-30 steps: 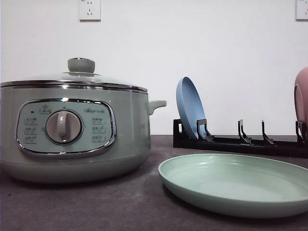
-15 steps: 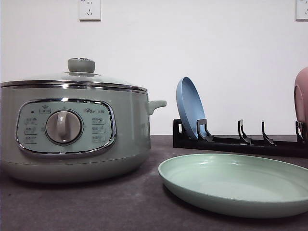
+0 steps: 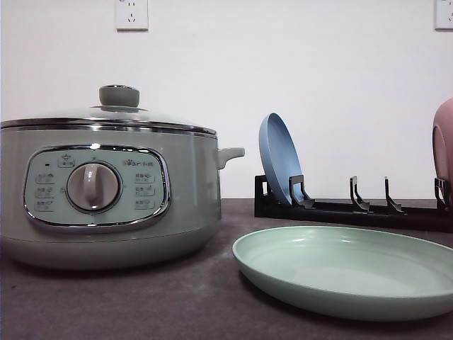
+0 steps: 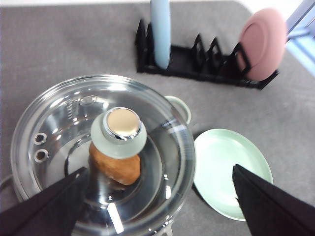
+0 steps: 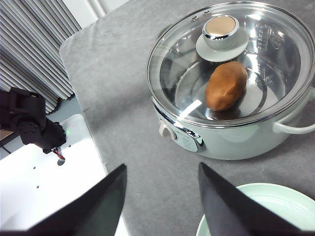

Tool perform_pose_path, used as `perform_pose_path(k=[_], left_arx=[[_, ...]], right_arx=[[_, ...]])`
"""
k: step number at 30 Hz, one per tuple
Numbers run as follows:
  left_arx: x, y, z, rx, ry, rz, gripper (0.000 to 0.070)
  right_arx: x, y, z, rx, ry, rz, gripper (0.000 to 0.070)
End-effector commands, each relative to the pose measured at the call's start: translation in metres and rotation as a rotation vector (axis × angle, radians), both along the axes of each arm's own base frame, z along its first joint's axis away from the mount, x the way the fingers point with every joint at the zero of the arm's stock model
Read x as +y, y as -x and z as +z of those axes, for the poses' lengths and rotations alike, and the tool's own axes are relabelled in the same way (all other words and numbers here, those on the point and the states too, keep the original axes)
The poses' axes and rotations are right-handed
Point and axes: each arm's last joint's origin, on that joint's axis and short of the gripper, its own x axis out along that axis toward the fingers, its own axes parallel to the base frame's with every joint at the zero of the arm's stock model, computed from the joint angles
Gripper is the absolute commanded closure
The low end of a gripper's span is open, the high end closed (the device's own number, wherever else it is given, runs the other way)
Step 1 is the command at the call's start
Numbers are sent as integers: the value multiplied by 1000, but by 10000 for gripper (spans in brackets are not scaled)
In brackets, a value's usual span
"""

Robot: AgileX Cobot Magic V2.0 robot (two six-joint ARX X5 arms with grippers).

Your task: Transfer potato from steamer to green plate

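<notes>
The steamer (image 3: 106, 191) stands at the left of the table with its glass lid (image 4: 162, 147) on. Through the glass I see the orange-brown potato (image 5: 226, 84) lying on the pot's floor, partly under the lid knob (image 4: 118, 132) in the left wrist view, potato (image 4: 118, 168). The green plate (image 3: 347, 273) lies flat to the right of the steamer with nothing on it, green plate (image 4: 229, 172). My left gripper (image 4: 160, 169) hangs open high above the lid. My right gripper (image 5: 162, 166) is open above the table in front of the steamer (image 5: 231, 123).
A black dish rack (image 3: 354, 209) at the back right holds an upright blue plate (image 3: 279, 166) and a pink plate (image 4: 263, 44). In the right wrist view the table's edge (image 5: 81, 105) gives way to a white surface with a black device (image 5: 29, 123).
</notes>
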Motion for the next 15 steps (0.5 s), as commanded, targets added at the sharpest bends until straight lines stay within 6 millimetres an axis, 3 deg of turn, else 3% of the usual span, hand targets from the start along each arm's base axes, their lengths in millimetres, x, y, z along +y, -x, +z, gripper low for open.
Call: perform_pose_path(k=[1, 8, 15], left_arx=[[-6, -15, 8, 4, -27, -5, 103], [-40, -70, 12, 115, -171, -10, 105], [-72, -112, -7, 229, -332, -8, 105]], right_arx=[[3, -2, 3, -15, -4, 11, 413], [3, -2, 3, -17, -2, 13, 413], [3, -2, 3, -17, -1, 11, 413]])
